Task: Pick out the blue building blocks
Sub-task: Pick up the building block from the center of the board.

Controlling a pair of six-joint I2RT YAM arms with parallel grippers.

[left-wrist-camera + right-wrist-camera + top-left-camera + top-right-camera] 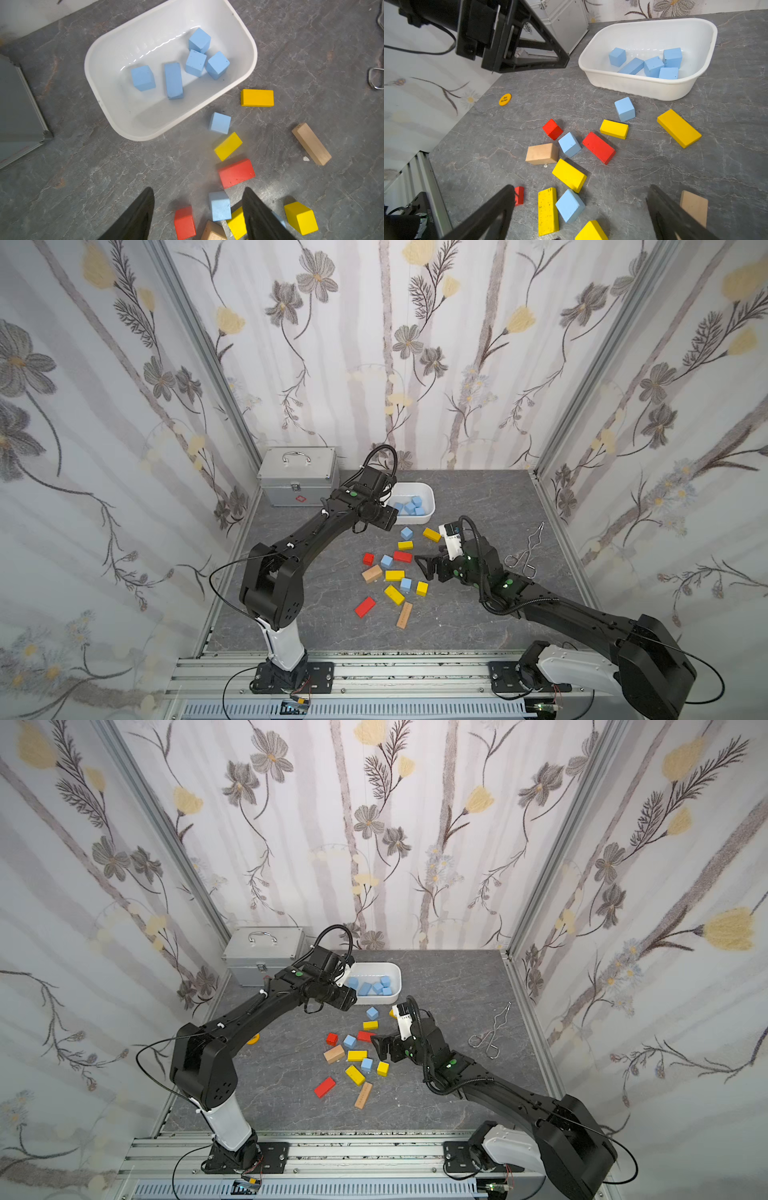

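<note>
- Grey marbled tabletop [478, 614], closed in on three sides by floral wallpaper [374, 344]; both arms reach in from the lower edge of the frame.
- White tub [430, 497] stands just below centre in both top views. A silver case [297, 477] sits to its left against the back wall, apart from it.
- Blue building blocks [195, 63] — five lie inside the tub: four cubes and one blue bar [173, 80]. Three cubes sit close together at one end; the fourth lies beside the bar.
- Three loose blue cubes [407, 533] lie on the tabletop below the tub in the frame: one just under the tub's rim, one at mid-scatter beside a flat red piece, one lower down between yellow pieces.
- Yellow blocks [395, 575], red blocks [365, 607] and tan blocks [372, 573] are mixed through the same scatter below frame centre.
- Left gripper [198, 190]: jaws roughly half apart, nothing between them. It hovers above the tabletop at the tub's lower-left corner in the top views.
- Right gripper [581, 188]: jaws spread to their widest, empty. It hangs at the right edge of the scatter, fingers pointing left toward the blocks.
- Wire tongs [525, 551] lie right of centre, well apart from the blocks; a yellow disc [505, 99] lies on the tabletop left of the scatter.
</note>
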